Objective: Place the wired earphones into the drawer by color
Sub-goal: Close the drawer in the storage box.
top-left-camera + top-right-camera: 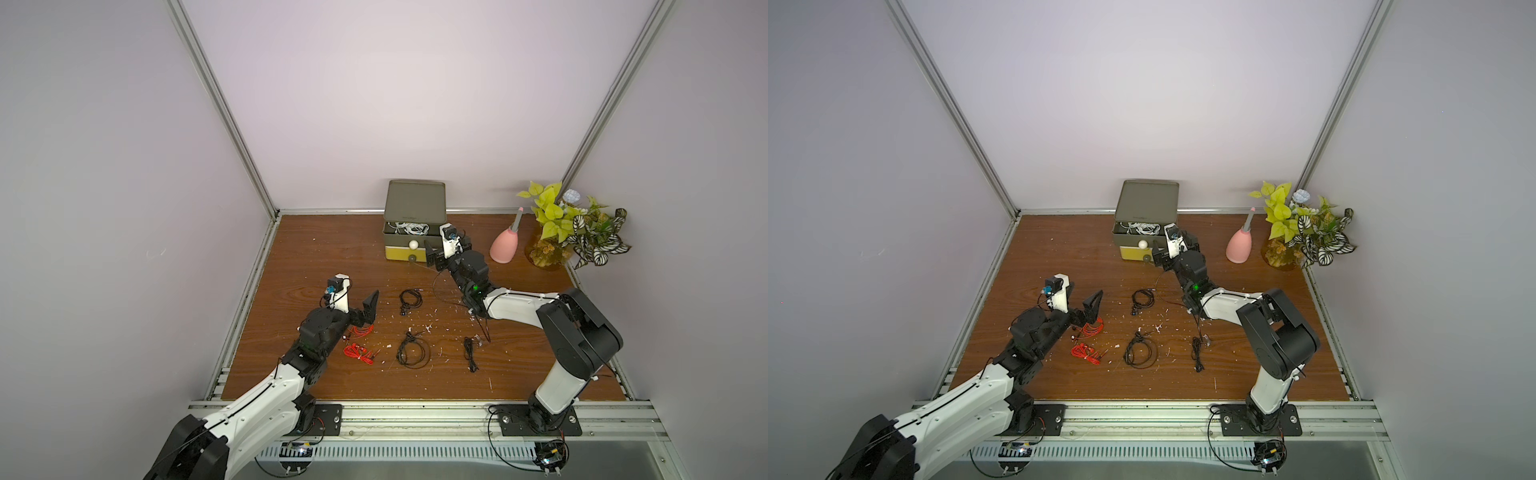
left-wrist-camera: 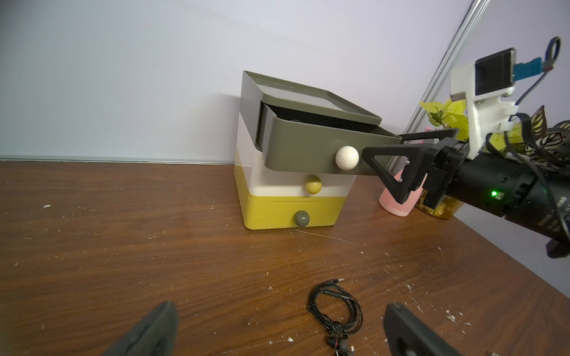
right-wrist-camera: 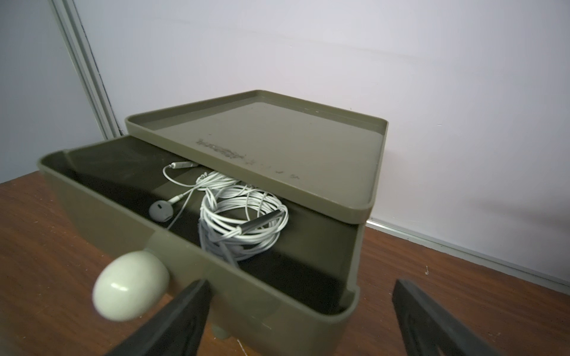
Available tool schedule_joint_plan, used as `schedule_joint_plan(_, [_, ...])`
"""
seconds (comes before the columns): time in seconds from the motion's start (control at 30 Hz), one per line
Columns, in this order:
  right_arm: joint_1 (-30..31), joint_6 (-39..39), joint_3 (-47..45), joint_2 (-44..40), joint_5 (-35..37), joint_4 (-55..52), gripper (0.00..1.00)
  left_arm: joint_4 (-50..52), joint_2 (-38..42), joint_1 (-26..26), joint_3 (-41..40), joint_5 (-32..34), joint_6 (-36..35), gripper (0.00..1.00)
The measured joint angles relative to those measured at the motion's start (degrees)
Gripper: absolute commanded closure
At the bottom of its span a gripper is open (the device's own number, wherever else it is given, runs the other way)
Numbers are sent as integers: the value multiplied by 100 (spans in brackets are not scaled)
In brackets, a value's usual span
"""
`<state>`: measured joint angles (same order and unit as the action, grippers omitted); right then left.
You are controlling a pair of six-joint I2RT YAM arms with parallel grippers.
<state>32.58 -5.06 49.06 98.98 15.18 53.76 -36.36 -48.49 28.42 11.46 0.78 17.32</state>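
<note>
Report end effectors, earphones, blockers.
Left end effector, right end effector open, empty. White earphones in open top drawer; black earphones, red earphones on table. Nothing blocking.

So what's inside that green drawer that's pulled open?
White earphones, coiled in a tangle, lie in the open olive drawer, one earbud loose beside them. The drawer's back is covered by the box top, so how many bundles I cannot tell.

White-shelled arms (image 1: 515,309) with black joints, thin black cables, green light (image 2: 494,194).
</note>
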Motion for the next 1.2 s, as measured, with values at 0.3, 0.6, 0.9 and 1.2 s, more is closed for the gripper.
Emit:
schedule_joint_plan(0.3, [-96,17,273,214,-37,-50,1,-33,-11,0,-46,4,0,1])
schedule_joint_plan(0.6, [-184,37,614,470,-37,-131,1,-33,-11,0,-46,52,-2,1])
schedule_joint_plan(0.9, [-236,57,824,669,-42,-131,1,-33,-11,0,-46,57,-2,1])
schedule_joint_plan(1.2, [-273,96,927,734,-44,-173,1,-33,-11,0,-46,59,-2,1])
